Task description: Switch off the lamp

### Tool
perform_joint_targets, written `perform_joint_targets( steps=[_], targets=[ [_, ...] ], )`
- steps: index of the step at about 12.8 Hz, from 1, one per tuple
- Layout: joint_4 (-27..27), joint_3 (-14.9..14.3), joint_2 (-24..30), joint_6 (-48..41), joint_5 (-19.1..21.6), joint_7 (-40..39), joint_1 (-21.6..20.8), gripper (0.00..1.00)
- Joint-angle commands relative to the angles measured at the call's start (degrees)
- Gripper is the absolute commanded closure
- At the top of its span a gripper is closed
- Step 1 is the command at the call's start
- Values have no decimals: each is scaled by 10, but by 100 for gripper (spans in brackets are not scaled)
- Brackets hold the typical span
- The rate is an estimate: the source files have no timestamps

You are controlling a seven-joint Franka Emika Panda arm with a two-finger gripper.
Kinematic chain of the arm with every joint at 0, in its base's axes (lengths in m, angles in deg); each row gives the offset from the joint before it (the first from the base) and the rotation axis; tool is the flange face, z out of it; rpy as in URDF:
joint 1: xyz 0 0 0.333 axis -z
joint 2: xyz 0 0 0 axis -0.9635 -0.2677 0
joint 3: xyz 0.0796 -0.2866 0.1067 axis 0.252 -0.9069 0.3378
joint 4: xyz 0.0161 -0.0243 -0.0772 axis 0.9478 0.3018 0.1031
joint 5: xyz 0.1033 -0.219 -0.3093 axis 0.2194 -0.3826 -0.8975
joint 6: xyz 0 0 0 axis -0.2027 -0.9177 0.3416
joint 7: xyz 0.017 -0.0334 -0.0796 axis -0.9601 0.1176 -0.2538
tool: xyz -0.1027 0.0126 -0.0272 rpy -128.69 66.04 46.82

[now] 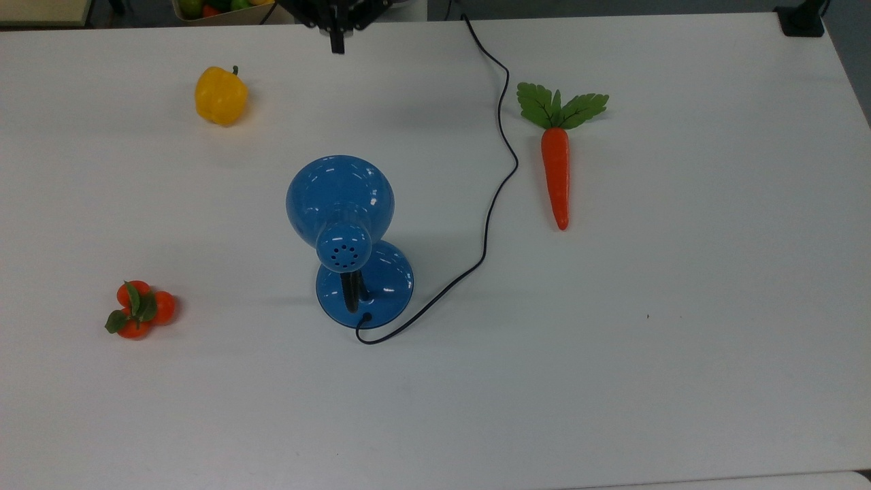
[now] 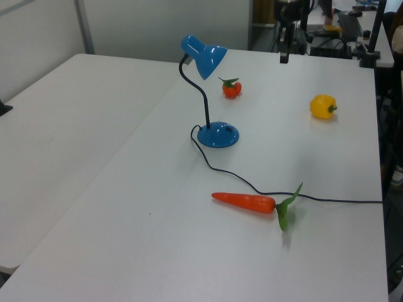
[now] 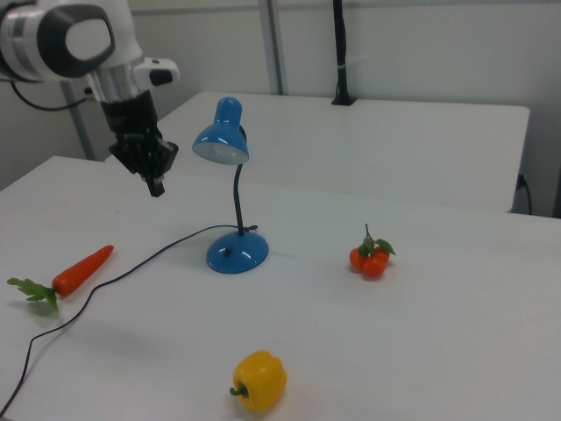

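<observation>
The lamp stands mid-table: a glossy blue dome shade [image 1: 339, 197] with vent holes on its cap, a black gooseneck and a round blue base [image 1: 381, 286]. Its thin black cord [image 1: 500, 177] snakes off toward the top view's top edge. In the right view the shade [image 3: 221, 140] tilts over the base [image 3: 237, 253]; I cannot tell whether the bulb is lit. My gripper [image 1: 337, 44] hangs in the air at the top view's top edge, well away from the lamp, shut and holding nothing. The right view shows the gripper [image 3: 156, 186] left of the shade.
A yellow bell pepper [image 1: 220, 95] lies at the top view's upper left. A carrot [image 1: 556, 170] lies to the right of the cord. A cluster of small orange fruits [image 1: 139, 309] lies at the lower left. A bin of fruit [image 1: 218, 8] sits beyond the table's far edge.
</observation>
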Motion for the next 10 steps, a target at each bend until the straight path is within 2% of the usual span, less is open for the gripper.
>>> perform_joint_targets(
  steps=[1,2,3,4,10],
  targets=[
    [-26,-6,-2,-45,-9,-32,0,98],
    [-27,-7,0,-47,-9,-31,2,69],
    [-26,-7,5,-47,-9,-31,7,27],
    [-26,-8,7,-47,-10,-30,8,2],
    [-26,-7,12,-47,-21,-27,7,0]
  ],
)
